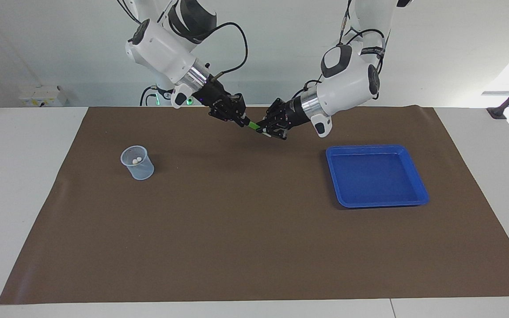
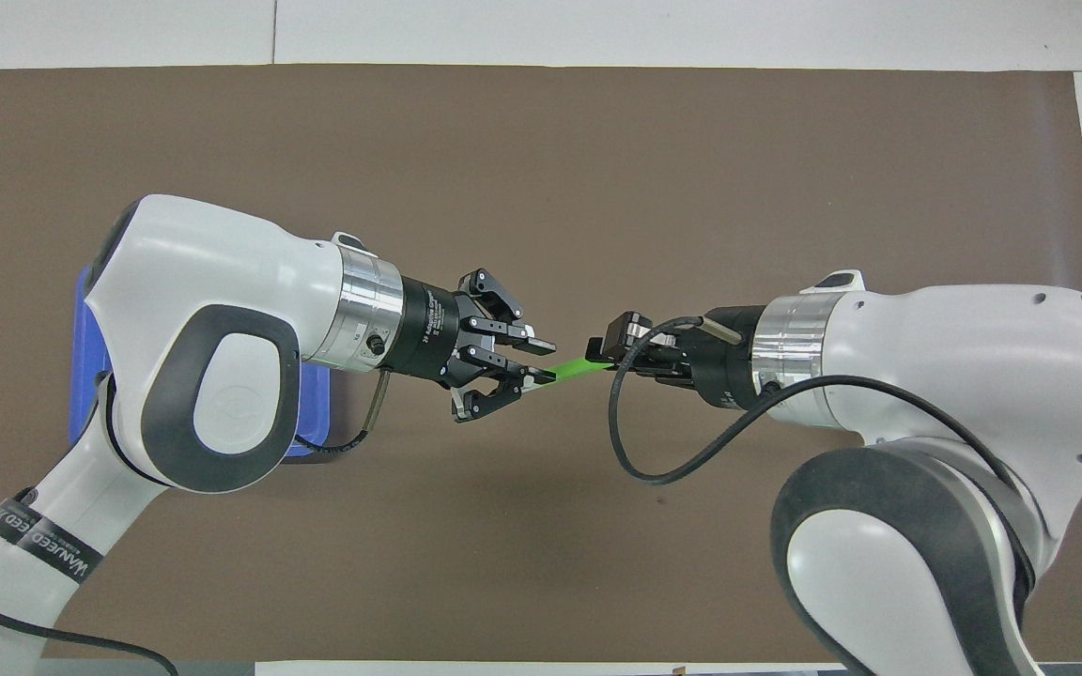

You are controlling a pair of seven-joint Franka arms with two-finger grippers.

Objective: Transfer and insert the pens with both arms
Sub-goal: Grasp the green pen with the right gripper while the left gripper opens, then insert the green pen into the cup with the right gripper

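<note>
Brown mat (image 1: pixel 254 247) lies bare nearest the facing camera, and past it I've got the cup (image 1: pixel 138 163) toward the right arm's end of the bench (image 1: pixel 16 198), with two whitish cap ends showing inside. I read those as two pens already in. Blue tray (image 1: pixel 376 176), toward the left arm's end, holds nothing, so I judge the green pen (image 1: pixel 252 126) is the last one.

That pen is up in the air over the mat, between tray and cup, mid hand-off. Right end effector (image 2: pixel 609 356) is clenched on one end. Left end effector (image 2: pixel 527 361) has its fingers spread around the other end; whether they still press on it, I can't tell.

Left to do, as I judge it: finish the pass, carry the pen to the cup, drop it in.

Overhead gives me the finger spread and the pen's green barrel clearly, but the left arm hides most of the tray and the cup isn't visible. Facing view gives me cup, caps and the bare tray.
</note>
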